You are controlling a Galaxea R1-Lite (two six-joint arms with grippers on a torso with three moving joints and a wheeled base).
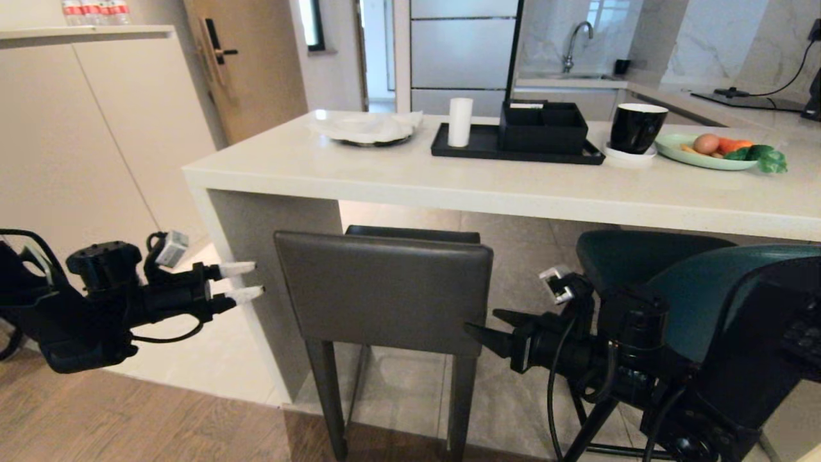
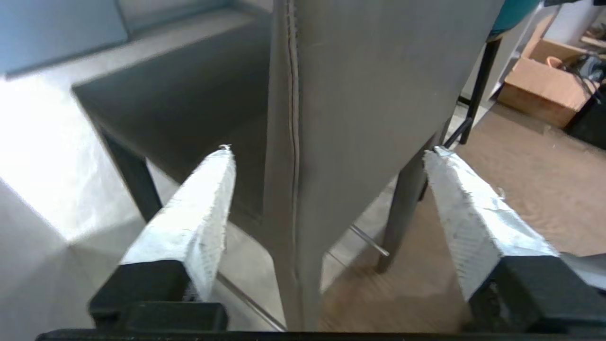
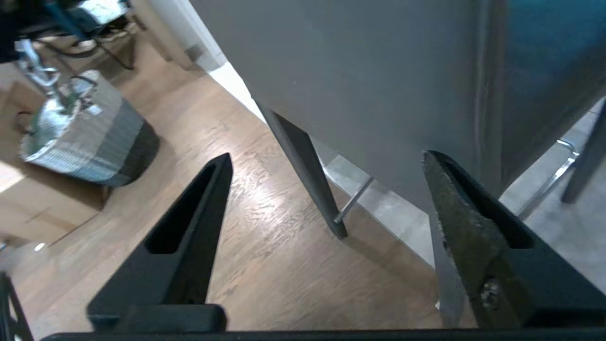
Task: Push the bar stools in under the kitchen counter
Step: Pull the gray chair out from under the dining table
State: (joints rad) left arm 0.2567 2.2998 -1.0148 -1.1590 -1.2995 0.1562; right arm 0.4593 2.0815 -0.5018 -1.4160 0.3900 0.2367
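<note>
Left gripper: our left gripper (image 1: pixel 242 283) hangs beside the counter's grey end panel, off the grey stool's left edge, its white-wrapped fingers (image 2: pixel 201 215) spread apart and holding nothing.
Right gripper: our right gripper (image 1: pixel 494 328) sits at the lower right corner of the grey stool's backrest, black fingers (image 3: pixel 184 246) parted and empty; we cannot tell whether a tip touches the leather.
Grey stool: we see the dark-grey bar stool (image 1: pixel 383 292) under the counter's left end, its seat beneath the slab, its backrest just outside the near edge.
Teal stool: the teal bar stool (image 1: pixel 693 289) stands to the right, seat partly under the near edge.
Counter: the kitchen counter (image 1: pixel 410 183) carries a black tray (image 1: pixel 474 146), a black mug (image 1: pixel 636 127) and a green plate of food (image 1: pixel 699 160).
</note>
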